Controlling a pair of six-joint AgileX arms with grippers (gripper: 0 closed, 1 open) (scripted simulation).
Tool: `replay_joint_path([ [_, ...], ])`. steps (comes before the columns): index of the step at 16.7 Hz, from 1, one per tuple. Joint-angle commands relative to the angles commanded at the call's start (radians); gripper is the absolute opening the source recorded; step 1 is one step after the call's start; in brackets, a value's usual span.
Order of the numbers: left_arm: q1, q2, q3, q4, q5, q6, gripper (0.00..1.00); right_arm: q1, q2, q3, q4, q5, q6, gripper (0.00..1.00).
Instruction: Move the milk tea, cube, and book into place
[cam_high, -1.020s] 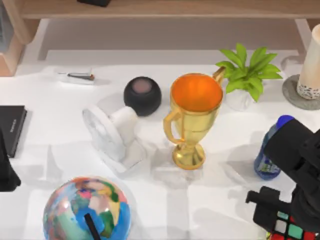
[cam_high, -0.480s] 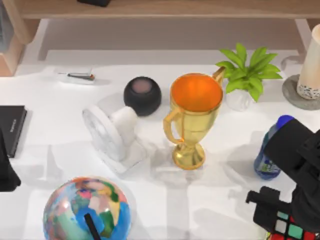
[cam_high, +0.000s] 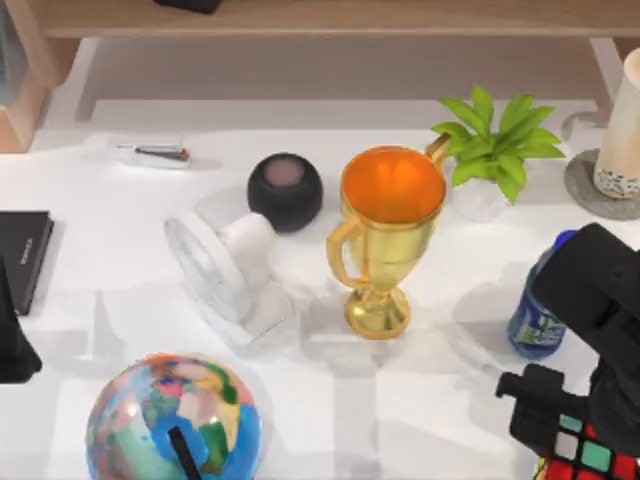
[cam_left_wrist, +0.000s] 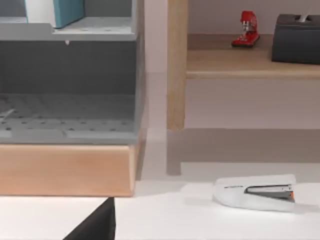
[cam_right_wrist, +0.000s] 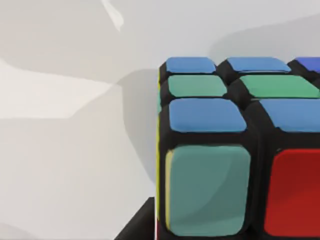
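Top view puts your right hand over the cube at the surface's near right corner; whether its fingers are apart or clamped on it, you cannot tell. The cube looks rigid, light and slick-faced, so take it across two opposite flat faces. Your left arm sits parked at the left edge.

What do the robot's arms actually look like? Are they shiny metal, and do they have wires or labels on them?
Not shiny metal: from above, the right arm is matte black with rounded, bulky casing, ending in a blocky black right gripper. The left arm is a dark, angular black shape at the table's left edge. I can make out no cables, labels or markings on either.
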Motion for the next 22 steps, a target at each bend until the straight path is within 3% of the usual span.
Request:
replay_joint_path([
  [8, 0.000, 0.000, 0.000, 0.000, 0.000, 0.000, 1.00, 0.001, -0.020, 0.037, -0.056, 0.000, 0.000, 0.00],
  [13, 0.000, 0.000, 0.000, 0.000, 0.000, 0.000, 1.00, 0.052, -0.141, 0.141, 0.057, 0.073, -0.044, 0.00],
  [17, 0.000, 0.000, 0.000, 0.000, 0.000, 0.000, 1.00, 0.046, -0.223, 0.293, 0.280, 0.188, -0.240, 0.00],
  [22, 0.000, 0.000, 0.000, 0.000, 0.000, 0.000, 1.00, -0.051, -0.120, 0.487, 0.649, 0.304, -0.607, 0.00],
])
